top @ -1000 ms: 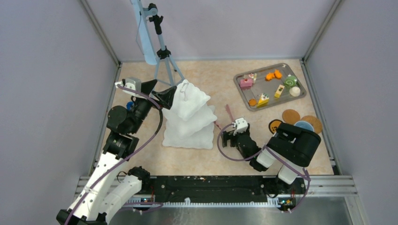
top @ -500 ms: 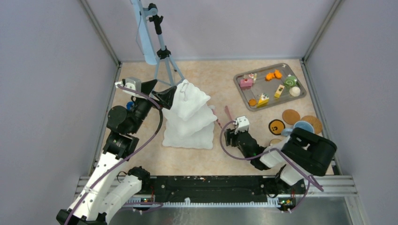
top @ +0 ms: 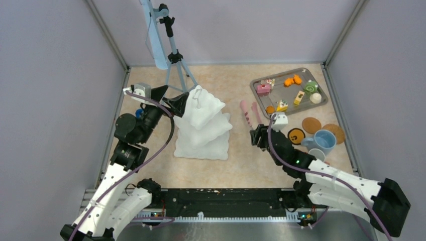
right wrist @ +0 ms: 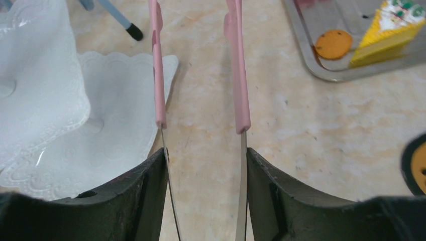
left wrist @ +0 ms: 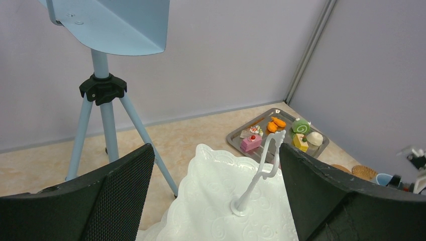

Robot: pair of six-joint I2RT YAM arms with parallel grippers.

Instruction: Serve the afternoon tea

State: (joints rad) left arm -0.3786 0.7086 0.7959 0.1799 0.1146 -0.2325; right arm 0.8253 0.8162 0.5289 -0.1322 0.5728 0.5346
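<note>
Your right gripper (right wrist: 206, 168), half closed, is clamped on one pair of pink-tipped metal tongs (right wrist: 237, 75). It is near the silver metal tray (top: 289, 93) at the far right of the table (top: 226, 85), which carries nine small toy pastries (top: 263, 89). Your left gripper (left wrist: 217, 153) stands wide apart over one white tiered serving stand (top: 203, 133), and one blue mug (top: 324, 140) sits near the tray.

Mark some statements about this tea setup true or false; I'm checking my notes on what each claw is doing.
1. The right claw grips the pink tongs. True.
2. The tongs pinch a pastry. False: their arms are spread with nothing between them.
3. The cake slice lies on the metal tray. True.
4. The left claw is clamped shut on the white stand. False: it is open, with a finger on either side of the stand's handle.
</note>
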